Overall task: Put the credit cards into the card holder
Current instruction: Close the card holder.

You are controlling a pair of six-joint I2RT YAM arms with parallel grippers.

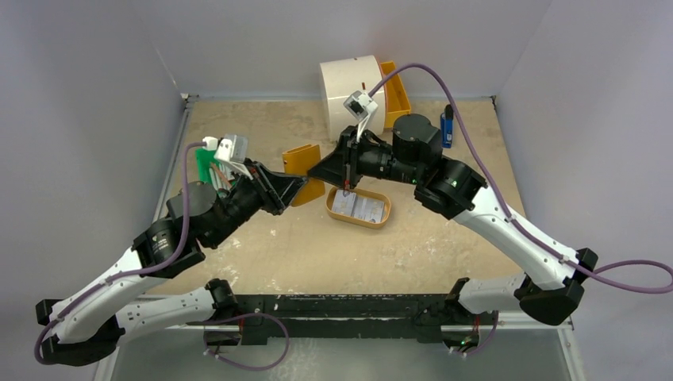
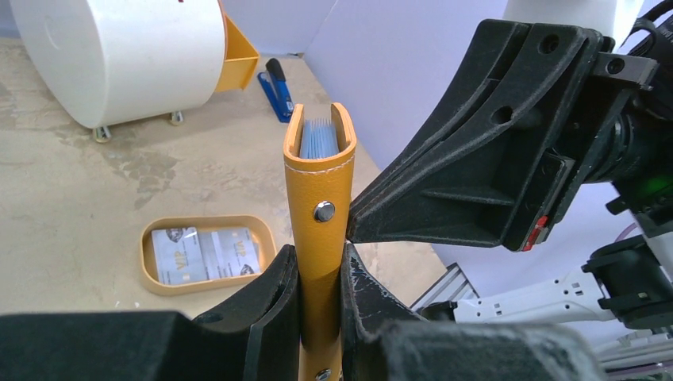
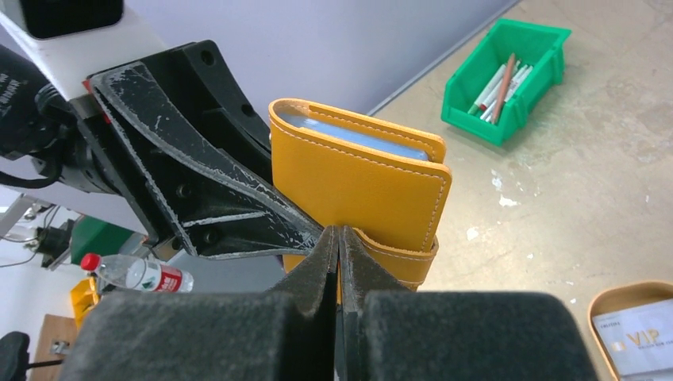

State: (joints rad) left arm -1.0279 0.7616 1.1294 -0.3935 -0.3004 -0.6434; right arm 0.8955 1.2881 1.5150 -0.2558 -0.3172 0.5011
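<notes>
Above the middle of the table (image 1: 262, 246), the left pincer (image 2: 320, 266) pinches the lower part of the wallet (image 2: 320, 186). It holds the wallet upright and clear of the surface, with the open edge up and bluish plastic sleeves showing inside the top. The right pincer (image 3: 339, 232), pressed together with nothing seen between its fingers, points at the wallet from the right, its tips against the band on its side. Pale cards (image 1: 359, 206) lie flat in the oval tray (image 1: 329, 208) on the table, just near-right of the wallet

White-and-black arms (image 1: 103, 287), purple cables (image 1: 187, 208)
</notes>
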